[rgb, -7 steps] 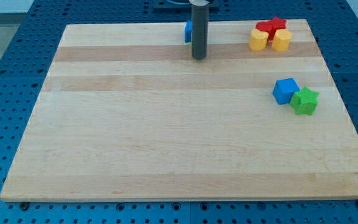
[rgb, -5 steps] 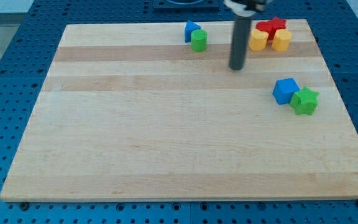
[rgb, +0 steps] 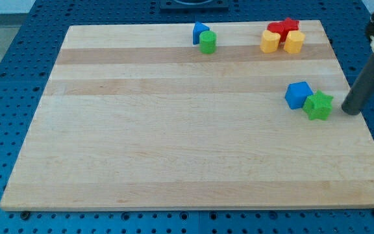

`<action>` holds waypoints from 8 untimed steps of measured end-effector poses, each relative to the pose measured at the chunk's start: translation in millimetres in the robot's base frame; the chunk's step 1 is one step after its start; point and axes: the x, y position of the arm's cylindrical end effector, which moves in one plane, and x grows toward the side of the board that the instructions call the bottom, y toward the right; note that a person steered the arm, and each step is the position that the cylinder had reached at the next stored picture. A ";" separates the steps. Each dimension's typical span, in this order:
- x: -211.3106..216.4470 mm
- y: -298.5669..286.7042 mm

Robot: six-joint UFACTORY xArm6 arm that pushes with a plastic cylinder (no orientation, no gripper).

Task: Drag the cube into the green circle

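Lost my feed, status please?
My tip right of green star, not touching. Blue cube against star's left, unmoved. Green circle far up-left, beside blue triangle.

Single view: high, angled down from near edge, whole wooden board framed.

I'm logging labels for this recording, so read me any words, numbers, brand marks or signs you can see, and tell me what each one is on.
There are none to read. The wooden board, the blue cube, the green star, the green cylinder and the other blocks are all plain, and the rod above my tip carries no marking.
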 end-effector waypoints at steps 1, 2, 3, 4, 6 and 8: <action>6.5 -6.7; 5.9 -23.1; 2.2 -38.4; -0.2 -48.9; -11.4 -66.6; -37.3 -83.1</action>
